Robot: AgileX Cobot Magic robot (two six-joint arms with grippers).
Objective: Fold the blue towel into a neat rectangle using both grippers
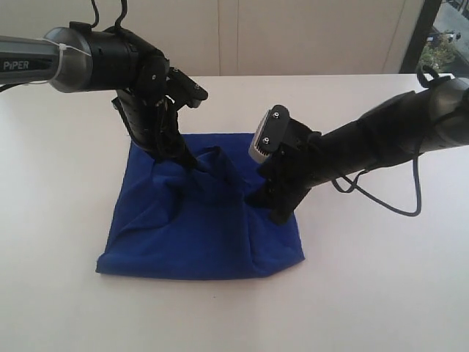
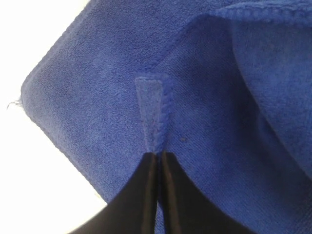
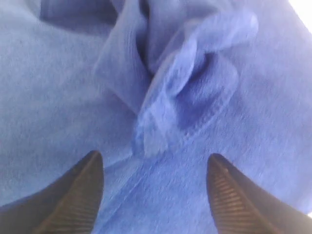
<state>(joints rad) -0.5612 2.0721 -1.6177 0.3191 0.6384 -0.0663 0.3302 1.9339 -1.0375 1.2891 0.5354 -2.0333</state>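
Left gripper (image 2: 157, 157) first: its fingers (image 2: 139, 200) are squeezed flat together on a small stitched hem tab (image 2: 152, 109) of the blue towel (image 1: 198, 235), so that bit is properly pinched. On the right gripper (image 3: 155, 168) the 2 ribbed fingers are spread wide with nothing clamped between them, and they're parked just above a bunched ridge (image 3: 165, 112) of cloth.

The towel is laid on the white table (image 1: 366, 286), a bit left of the middle, between both arms. The near edge is lying fairly flat, while the far middle is pulled up into a peak at the left gripper and the right side is rumpled.

Best guess: the bunched cloth is about to be grasped by the right gripper. For it to be done well, the pinched hem should be held still until the bunch is gripped. The bunch under the right gripper should be pulled flat sideways, not pressed down, or a crease will probably get locked in.

Material-wise, a soft, fuzzy terry is seen, deep royal blue, floppy, so no shape is held by it. The hems are thin and ridged with stitching. 1 loose thread (image 2: 12, 104) is sticking out at a corner.
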